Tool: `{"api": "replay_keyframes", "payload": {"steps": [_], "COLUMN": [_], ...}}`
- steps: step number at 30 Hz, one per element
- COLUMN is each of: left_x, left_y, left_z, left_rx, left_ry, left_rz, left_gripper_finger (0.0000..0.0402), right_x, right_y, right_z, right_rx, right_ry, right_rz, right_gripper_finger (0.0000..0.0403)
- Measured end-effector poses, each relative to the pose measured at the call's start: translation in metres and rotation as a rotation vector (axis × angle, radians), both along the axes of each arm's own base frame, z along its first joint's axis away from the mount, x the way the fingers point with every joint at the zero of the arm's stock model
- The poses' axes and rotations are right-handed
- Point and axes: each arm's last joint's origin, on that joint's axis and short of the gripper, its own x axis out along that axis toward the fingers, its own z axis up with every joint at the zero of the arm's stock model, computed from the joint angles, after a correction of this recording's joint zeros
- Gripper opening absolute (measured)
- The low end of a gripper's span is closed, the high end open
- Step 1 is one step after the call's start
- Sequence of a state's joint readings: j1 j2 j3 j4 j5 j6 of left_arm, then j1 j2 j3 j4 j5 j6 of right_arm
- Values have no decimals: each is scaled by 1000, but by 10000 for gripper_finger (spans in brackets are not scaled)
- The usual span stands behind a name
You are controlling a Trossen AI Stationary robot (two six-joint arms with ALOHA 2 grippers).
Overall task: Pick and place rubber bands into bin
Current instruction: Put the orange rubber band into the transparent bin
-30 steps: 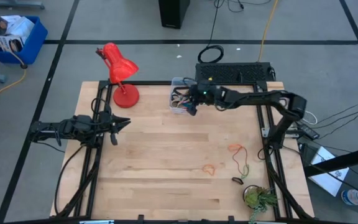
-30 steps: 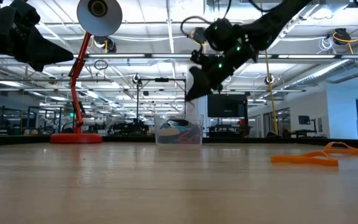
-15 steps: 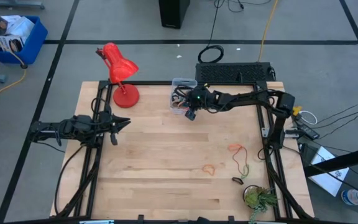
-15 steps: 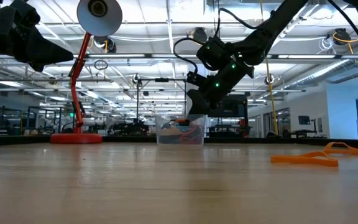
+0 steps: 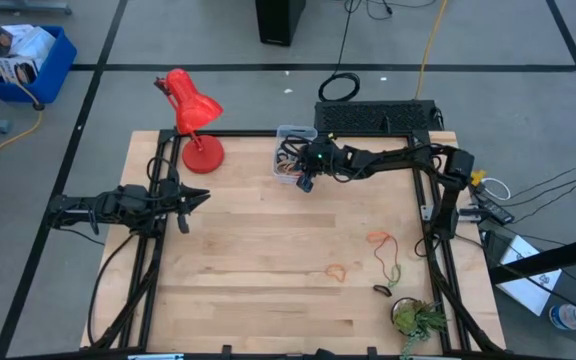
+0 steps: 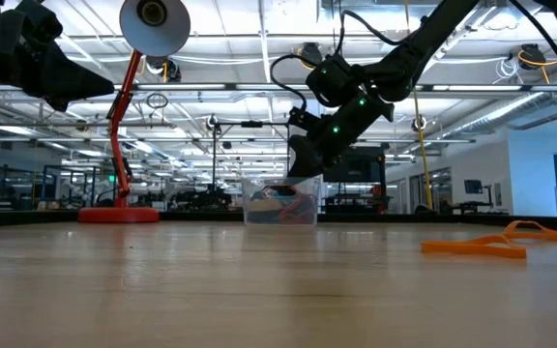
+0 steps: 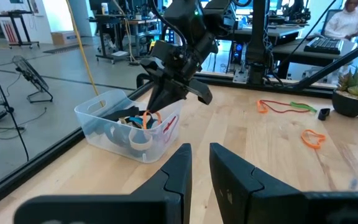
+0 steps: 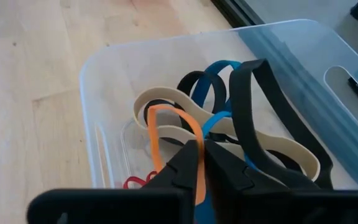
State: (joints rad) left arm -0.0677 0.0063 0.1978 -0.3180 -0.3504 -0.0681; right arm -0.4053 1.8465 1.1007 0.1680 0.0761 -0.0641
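Note:
The clear bin [image 5: 290, 150] stands at the table's far middle and holds black, blue, tan and red rubber bands [image 8: 253, 124]. My right gripper [image 8: 201, 152] is over the bin's near side [image 6: 303, 166], shut on an orange rubber band [image 8: 166, 118]. Loose bands lie on the table's near right: an orange one [image 5: 337, 271], an orange-red one [image 5: 379, 238], a green one [image 5: 393, 268] and a black one [image 5: 381, 290]. My left gripper [image 5: 200, 197] waits at the table's left, its fingers [image 7: 182, 165] a narrow gap apart and empty. My right gripper pinches the orange band's strand [image 8: 196, 182] between its two fingertips. The fingers slant down into the bin from the table's right and near side. The band's loop [image 8: 160, 112] reaches forward from the fingers, inside the bin, over the tan and blue bands.
A red desk lamp [image 5: 193, 115] stands at the far left, beside the bin. A black keyboard-like block [image 5: 376, 117] lies behind the far edge. A small potted plant [image 5: 415, 318] sits at the near right corner. A blue crate [image 5: 23, 60] is on the floor.
My right gripper has gone down toward the bin and a little toward the table's left edge, staying shut, and now stands just over the bin's near side. My left arm has kept still.

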Motion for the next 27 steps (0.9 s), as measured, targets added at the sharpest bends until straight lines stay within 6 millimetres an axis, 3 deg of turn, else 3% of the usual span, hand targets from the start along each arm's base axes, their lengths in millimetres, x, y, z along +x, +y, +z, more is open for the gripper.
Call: {"api": "replay_keyframes", "payload": {"steps": [9, 12, 19, 27], "left_x": [0, 0, 0, 0], "left_y": [0, 0, 0, 0], "left_z": [0, 0, 0, 0], "left_rx": [0, 0, 2, 11], "left_ry": [0, 0, 1, 3], "left_rz": [0, 0, 0, -1], "left_gripper_finger": [63, 63, 63, 63], "right_x": [0, -2, -17, -57], "right_y": [0, 2, 25, 72], "right_z": [1, 11, 80, 162], "right_rx": [0, -9, -29, -109], "right_ry": [-1, -21, -219, -421], "right_rz": [1, 3, 14, 129], "right_gripper_finger": [90, 112, 134, 127]}}
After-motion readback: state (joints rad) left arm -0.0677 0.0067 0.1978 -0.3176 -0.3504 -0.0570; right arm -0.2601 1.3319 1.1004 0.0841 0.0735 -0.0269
